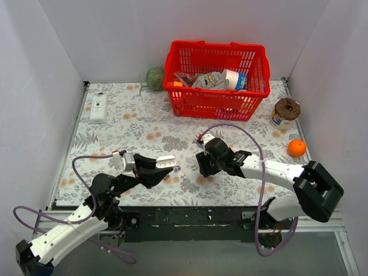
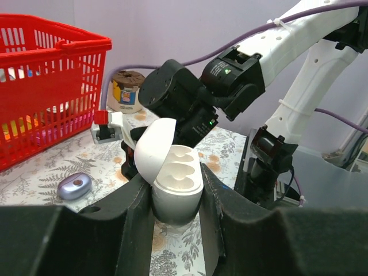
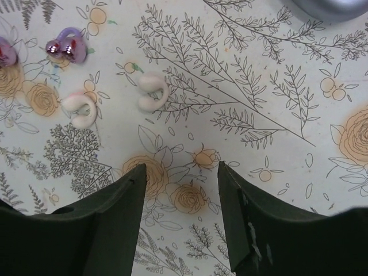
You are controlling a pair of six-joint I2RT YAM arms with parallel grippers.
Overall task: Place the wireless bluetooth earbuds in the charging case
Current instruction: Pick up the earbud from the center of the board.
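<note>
Far left, on the floral-covered table [image 1: 115, 150]: white rectangular device [image 1: 98, 107], lying flat. Further back, against the wall: green ball [image 1: 154, 78].

Left of centre: left gripper [image 2: 175, 198] clenched on the white charging case [image 2: 179, 179]. Lid swung open, four empty sockets facing up, right arm's black wrist looming close behind. Near the case, on the cloth: small purple hooked earbud [image 2: 75, 186], with two glossy rounded beads on it in the right wrist view.

Centre: right gripper [image 3: 181, 172] released, fingers apart over bare cloth. Ahead of the fingertips and outside the gap: two white hooked earbuds [image 3: 152, 92], side by side but apart, between fingers and purple earbud.

Rear, centre-right: red basket [image 1: 213, 103] of mixed goods, well apart from both grippers. Far right: brown-lidded jar [image 1: 285, 112], then orange [image 1: 296, 148].
</note>
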